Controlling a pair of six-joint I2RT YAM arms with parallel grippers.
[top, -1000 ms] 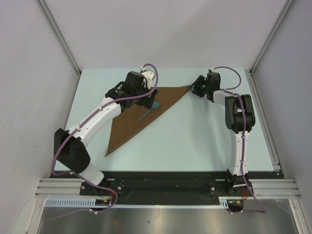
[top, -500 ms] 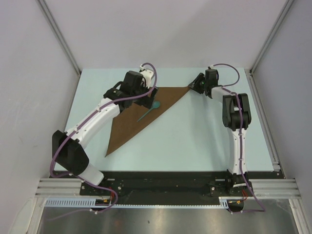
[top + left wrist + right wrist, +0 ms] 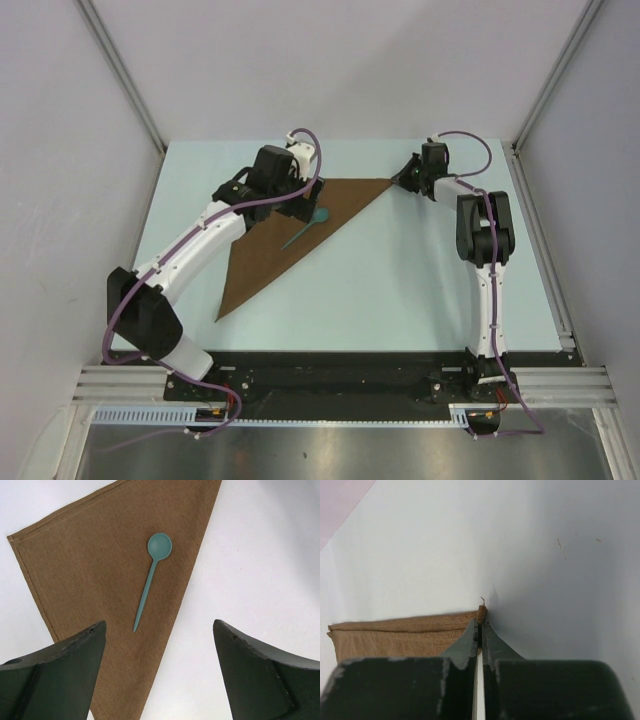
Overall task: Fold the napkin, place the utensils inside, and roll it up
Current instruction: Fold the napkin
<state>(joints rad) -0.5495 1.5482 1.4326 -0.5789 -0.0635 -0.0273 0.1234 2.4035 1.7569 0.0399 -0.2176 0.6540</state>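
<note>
Napkin (image 3: 283,237) flat in a triangle, spoon (image 3: 152,578) on it, far corner pinched.
Sharp tip of the cloth lies nearest my bases on the pale table (image 3: 420,290). The teal spoon rests beside the long edge. My left gripper (image 3: 159,626) hangs above, fingers spread wide, holding nothing. My right gripper (image 3: 480,626) is clamped on the far right corner.

Pale blue table (image 3: 400,290), white back wall (image 3: 330,60), aluminium rail (image 3: 120,380) at near edge
</note>
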